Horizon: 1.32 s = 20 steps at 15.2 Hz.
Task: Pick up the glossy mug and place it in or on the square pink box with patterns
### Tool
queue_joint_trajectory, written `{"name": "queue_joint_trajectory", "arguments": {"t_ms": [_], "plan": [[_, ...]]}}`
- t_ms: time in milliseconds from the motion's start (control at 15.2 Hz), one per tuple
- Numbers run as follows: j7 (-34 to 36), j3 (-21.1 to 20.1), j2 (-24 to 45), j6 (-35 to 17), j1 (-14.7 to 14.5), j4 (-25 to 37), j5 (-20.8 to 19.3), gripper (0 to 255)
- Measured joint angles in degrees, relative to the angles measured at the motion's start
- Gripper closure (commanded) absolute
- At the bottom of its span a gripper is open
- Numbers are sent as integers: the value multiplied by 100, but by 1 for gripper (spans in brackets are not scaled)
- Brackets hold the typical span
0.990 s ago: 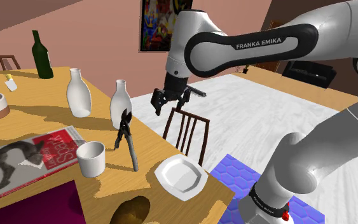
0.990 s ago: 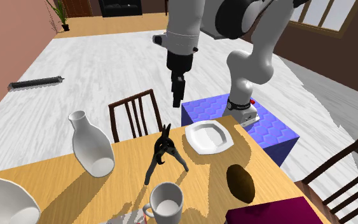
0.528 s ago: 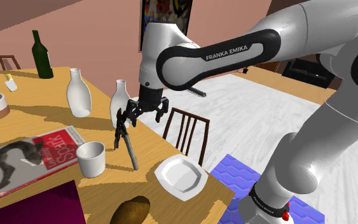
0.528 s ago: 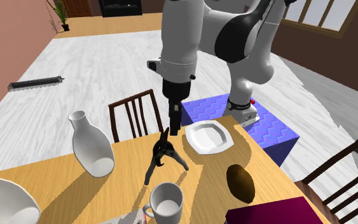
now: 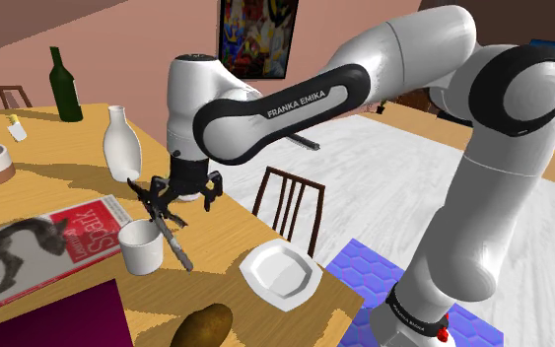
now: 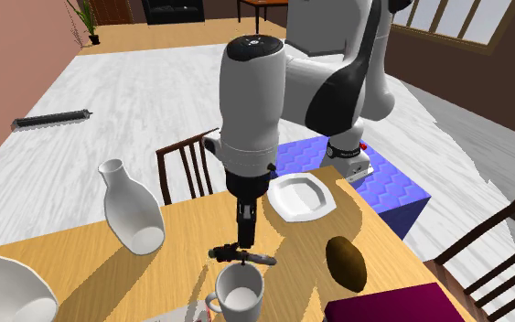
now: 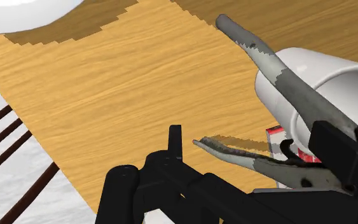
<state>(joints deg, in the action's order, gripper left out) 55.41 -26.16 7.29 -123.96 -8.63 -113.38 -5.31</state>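
"Shoulder view a second ago had the black two-finger gripper (image 5: pixel 188 193) out over the dark wooden chair (image 5: pixel 290 202). Now it hangs low above the pale wooden table (image 5: pixel 88 182), just beside the glossy white mug (image 5: pixel 140 246)."

"And the grey-handled pliers (image 5: pixel 172 235)? They stood propped on their handles before."

"Tipped over. The second exterior view has them lying flat just behind the mug, right under the gripper. I'd judge the arm knocked them down as it came in."

"Are the fingers on anything?"

"No. The wrist view shows them standing well apart with nothing clasped. The pliers' handles lie across the gap and in front of the mug. Whether a finger touches them, I cannot tell."

"So the mug isn't gripped yet."

"Right. It sits upright on the table, between the red-and-white magazine (image 5: pixel 38 246) and the pliers, and the approach is cluttered. Closing now could catch a handle instead of the mug."

"Room for the carry?"

"The dark magenta box (image 5: pixel 78 315) sits at the shoulder view's lower left, near the mug, with the brown potato (image 5: pixel 201 325) beside it. The white plate (image 5: pixel 280 271) and the table's edge lie on the other side, off that path. The white vase (image 5: pixel 120 146) stands well behind."
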Motion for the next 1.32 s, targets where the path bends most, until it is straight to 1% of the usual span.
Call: {"name": "queue_joint_trajectory", "arguments": {"t_ms": [198,330,396,462,528,660,726,1188,1254,1320], "plan": [[420,-13,728,-4,-225,655,-326,0],[579,-4,925,-91,-329,938,-449,0],[604,3,954,-240,-342,952,-471,0],[622,21,1060,-506,-364,1017,-514,0],[639,38,1145,-788,-378,956,-533,0],[686,79,1304,-493,-420,878,-584,0],[720,98,1392,-446,-452,890,-626,0],[746,112,1421,-449,-462,802,-649,0],[746,112,1422,-449,-463,802,-649,255],[747,112,1422,-448,-463,802,-650,255]]}}
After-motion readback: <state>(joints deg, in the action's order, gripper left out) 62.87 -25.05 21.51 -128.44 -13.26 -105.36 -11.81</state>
